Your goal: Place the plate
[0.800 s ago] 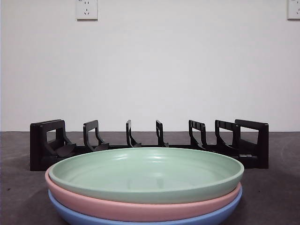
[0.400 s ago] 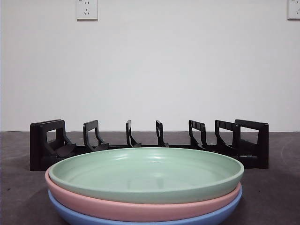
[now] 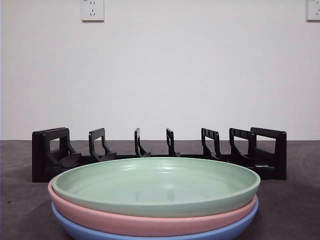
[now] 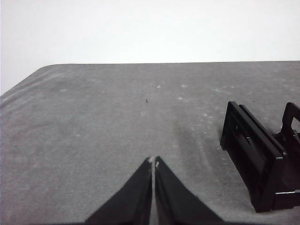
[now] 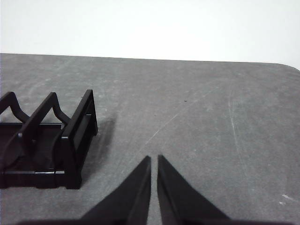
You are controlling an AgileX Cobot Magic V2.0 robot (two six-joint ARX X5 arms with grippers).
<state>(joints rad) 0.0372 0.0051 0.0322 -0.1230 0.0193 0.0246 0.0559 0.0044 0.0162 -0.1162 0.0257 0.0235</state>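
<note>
A stack of three plates stands close in the front view: a green plate on top, a pink plate under it, a blue plate at the bottom. Behind them runs a black slotted plate rack, with nothing in its slots. Neither arm shows in the front view. In the left wrist view my left gripper is shut and holds nothing, hovering over bare table beside one end of the rack. My right gripper is slightly open, with nothing in it, near the rack's other end.
The grey table top extends to a white wall with two power sockets. The table's rounded far corners show in both wrist views.
</note>
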